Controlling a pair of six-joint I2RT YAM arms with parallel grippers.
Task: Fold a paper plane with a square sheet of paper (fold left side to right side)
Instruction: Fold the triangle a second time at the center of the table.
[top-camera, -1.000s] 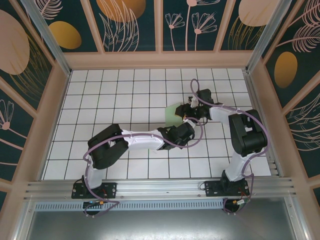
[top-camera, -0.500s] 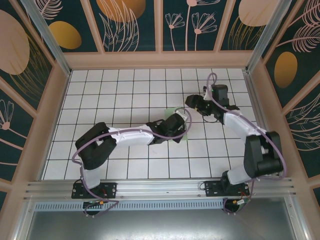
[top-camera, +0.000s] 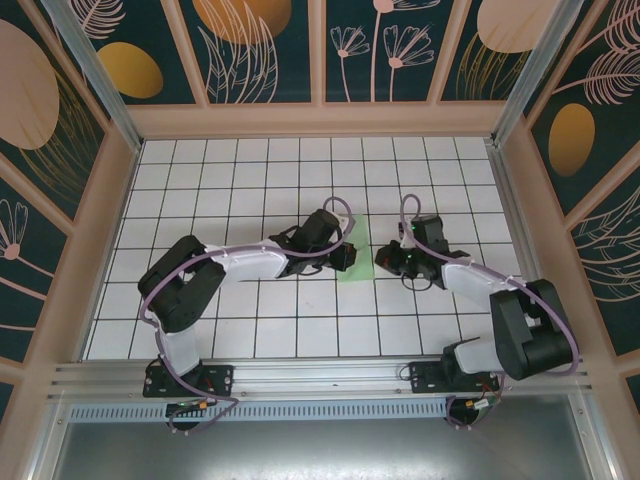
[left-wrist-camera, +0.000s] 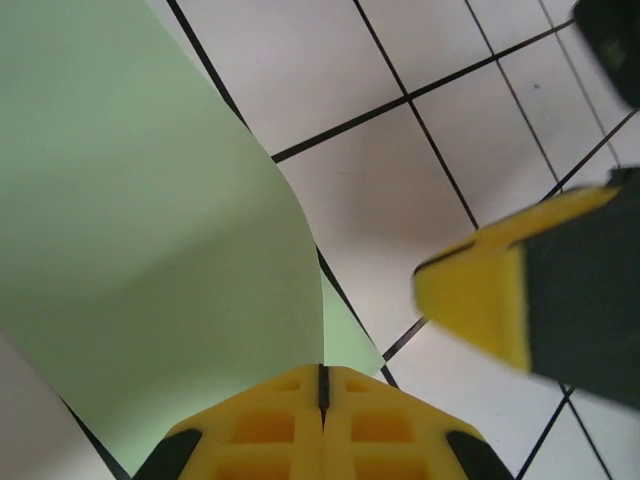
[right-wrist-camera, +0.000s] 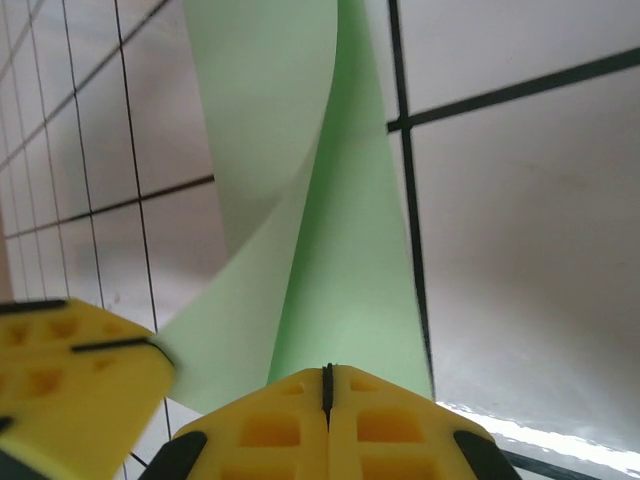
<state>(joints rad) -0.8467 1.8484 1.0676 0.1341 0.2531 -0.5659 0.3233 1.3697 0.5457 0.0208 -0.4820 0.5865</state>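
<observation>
The square sheet of paper (top-camera: 358, 268) lies mid-desk, its upper layer bowed up, not flat. The left gripper (top-camera: 345, 258) sits at its left edge and the right gripper (top-camera: 386, 260) at its right, both jaws closed tight; whether either pinches paper is unclear. Press the loose layer down, edges aligned, then sweep along the crease. Open desk (top-camera: 200, 180) surrounds the sheet.
</observation>
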